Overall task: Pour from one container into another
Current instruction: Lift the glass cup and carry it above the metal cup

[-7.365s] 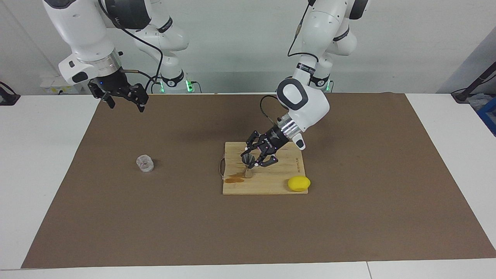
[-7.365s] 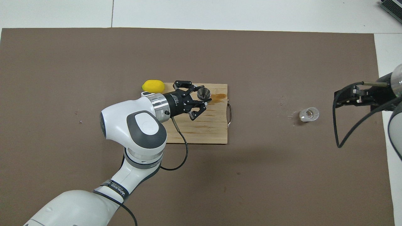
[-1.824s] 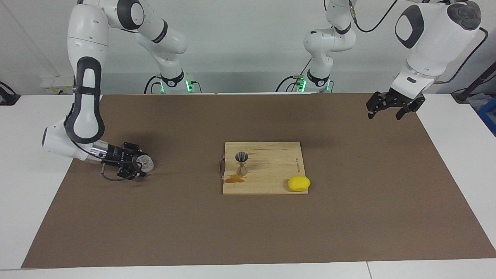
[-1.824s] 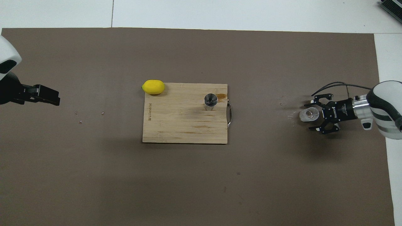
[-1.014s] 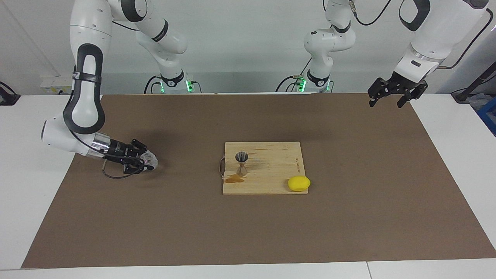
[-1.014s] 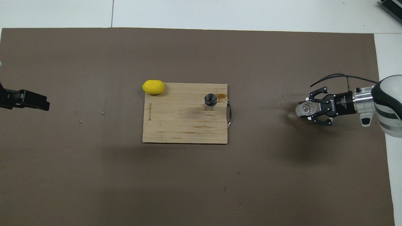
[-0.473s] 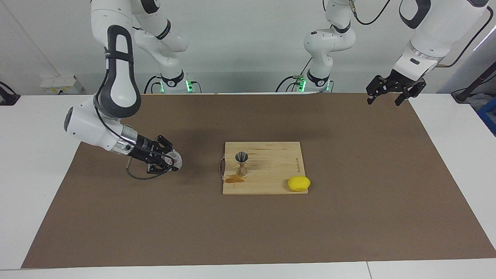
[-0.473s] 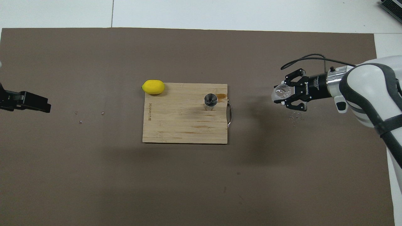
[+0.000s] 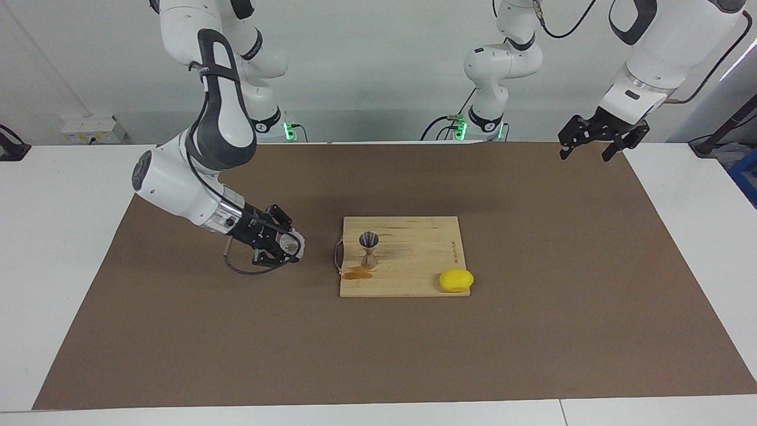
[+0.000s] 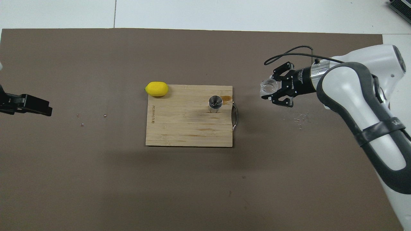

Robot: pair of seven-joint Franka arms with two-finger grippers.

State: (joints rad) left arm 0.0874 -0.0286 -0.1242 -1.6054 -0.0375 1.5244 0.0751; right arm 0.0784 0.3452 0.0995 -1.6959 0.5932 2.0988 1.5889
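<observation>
The clear glass tumbler (image 9: 290, 243) (image 10: 268, 86) hangs low over the brown mat, and my right gripper (image 9: 286, 247) (image 10: 272, 89) is shut on its sides. It is over the mat beside the board's handle, toward the right arm's end of the table. The metal jigger (image 9: 369, 249) (image 10: 215, 103) stands upright on the wooden cutting board (image 9: 414, 260) (image 10: 179, 125) near the handle. My left gripper (image 9: 584, 155) (image 10: 47, 109) waits open and empty, raised over the mat's edge at the left arm's end.
A yellow lemon (image 9: 456, 280) (image 10: 156, 89) lies at the board's corner farthest from the robots, toward the left arm's end. A brown stain (image 9: 357, 273) marks the board beside the jigger. Small droplets (image 10: 300, 119) dot the mat where the tumbler stood.
My right gripper closed on the tumbler, lifted it and carried it across the mat toward the board. The left gripper has withdrawn from the jigger to the table's end.
</observation>
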